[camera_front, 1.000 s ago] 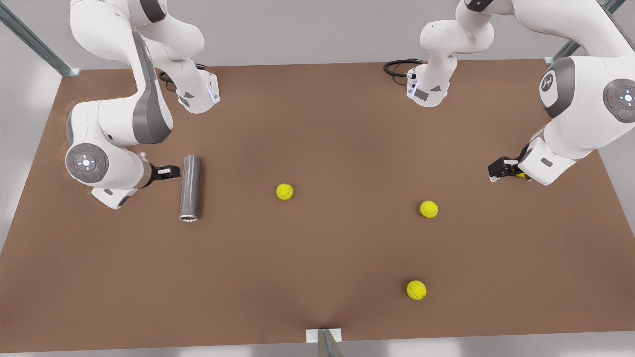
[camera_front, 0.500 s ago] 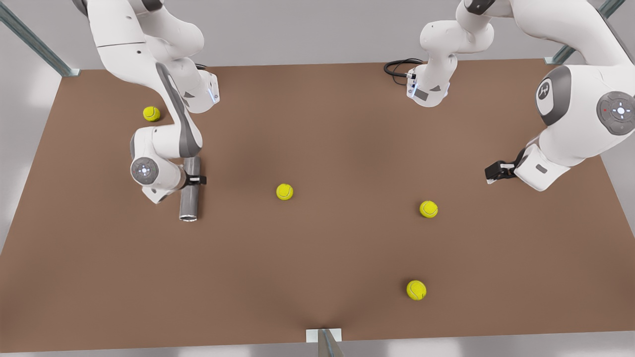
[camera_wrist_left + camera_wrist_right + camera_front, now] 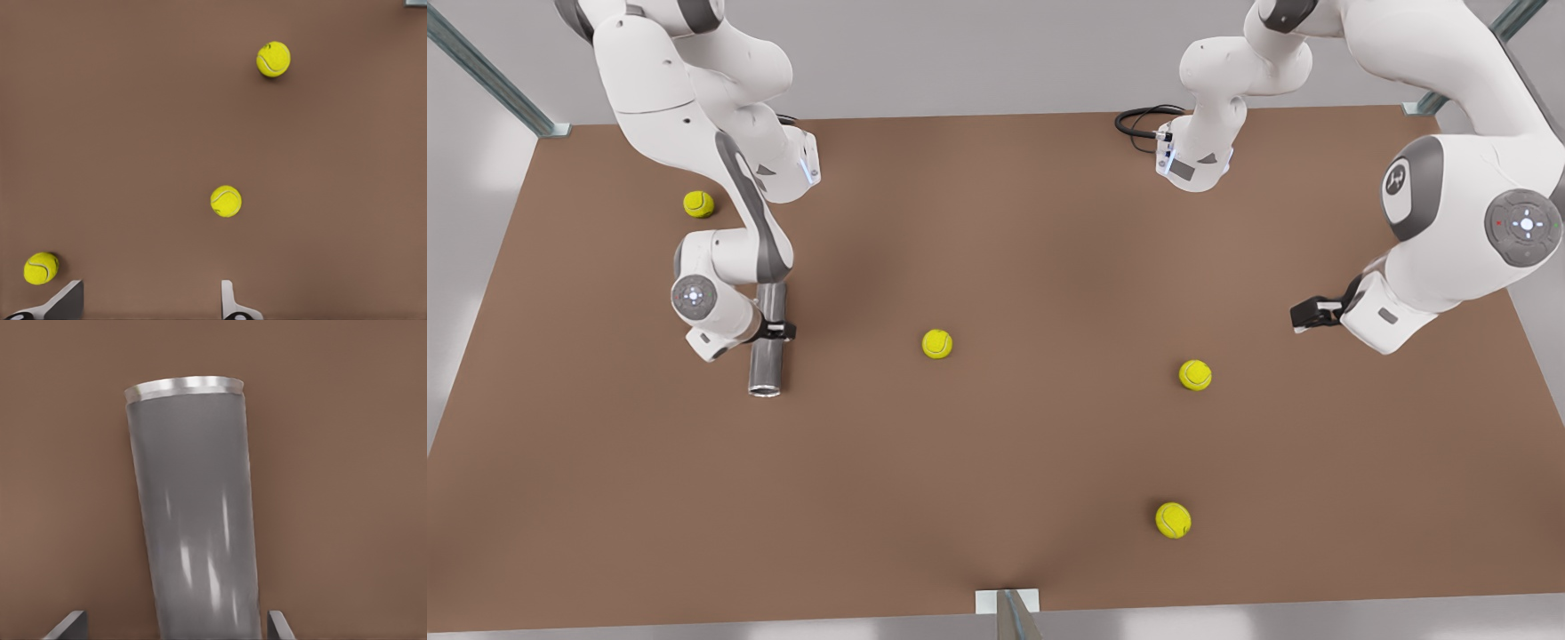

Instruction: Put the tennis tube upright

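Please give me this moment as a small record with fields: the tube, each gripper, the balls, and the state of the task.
tube: the tennis tube lies flat on the table
right gripper: right gripper open, fingers on either side of the tube
left gripper: left gripper open, over bare table at the front view's right, waiting
balls: five tennis balls, all apart from the tube
task state: tube not yet upright
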